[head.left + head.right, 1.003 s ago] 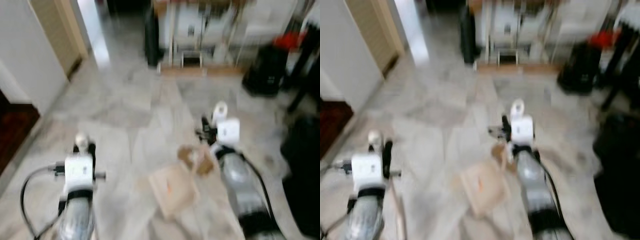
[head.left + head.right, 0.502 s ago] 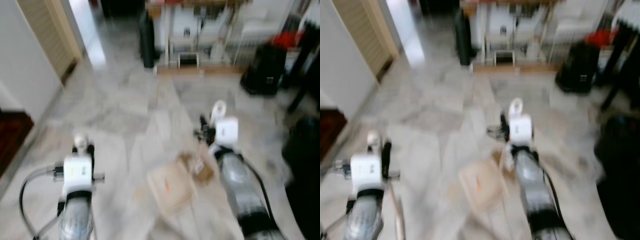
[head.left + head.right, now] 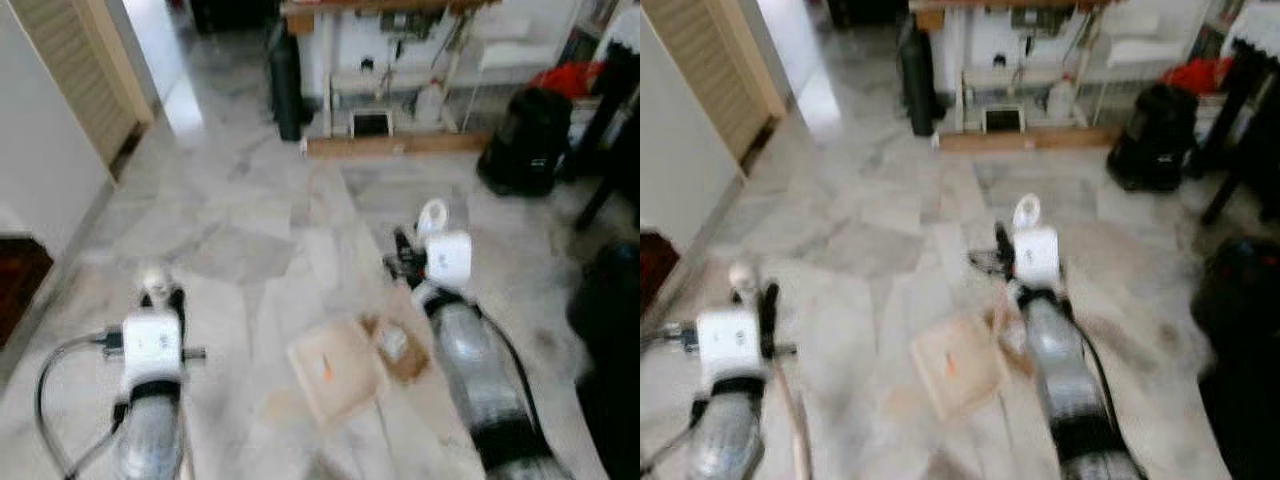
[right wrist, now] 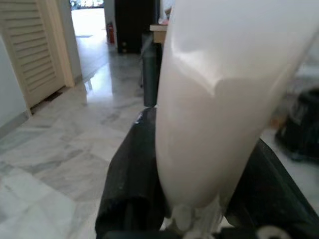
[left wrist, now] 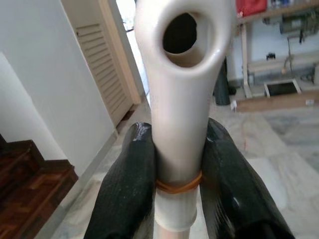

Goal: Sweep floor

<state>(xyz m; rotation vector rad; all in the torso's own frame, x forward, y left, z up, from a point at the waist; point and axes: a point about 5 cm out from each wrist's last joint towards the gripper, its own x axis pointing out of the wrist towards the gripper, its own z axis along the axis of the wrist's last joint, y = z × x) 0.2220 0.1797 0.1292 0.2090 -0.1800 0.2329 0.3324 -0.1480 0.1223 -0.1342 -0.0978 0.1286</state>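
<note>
Left gripper: the left gripper [image 5: 177, 164] was pinching a white handle [image 5: 179, 99], both black fingers [image 5: 130, 184] pressed against it just below its hanging hole, above an orange band.
Right gripper: the right gripper [image 4: 194, 164] was clamped around a second white handle [image 4: 224, 99], one finger on each side.
Which tool: I could not tell which handle was the broom's and which the dustpan's, though the dustpan's head showed.
Debris: the dustpan's beige pan [image 3: 335, 372] lay on the marble floor [image 3: 250, 230] between the two grippers, nearer the right one [image 3: 420, 250]; a brown scrap with a small white bit [image 3: 398, 345] touched its edge, just beside and below the right wrist.
Progress: judged early. The litter was still loose on the floor, nothing gathered, so the sweeping itself remained.
Change since earlier: the whole view shifted, so the camera moved; the workbench [image 3: 400, 60] and black bag [image 3: 525, 140] ahead looked sharper and sat lower in view. Both arms kept their grips and raised pose.
</note>
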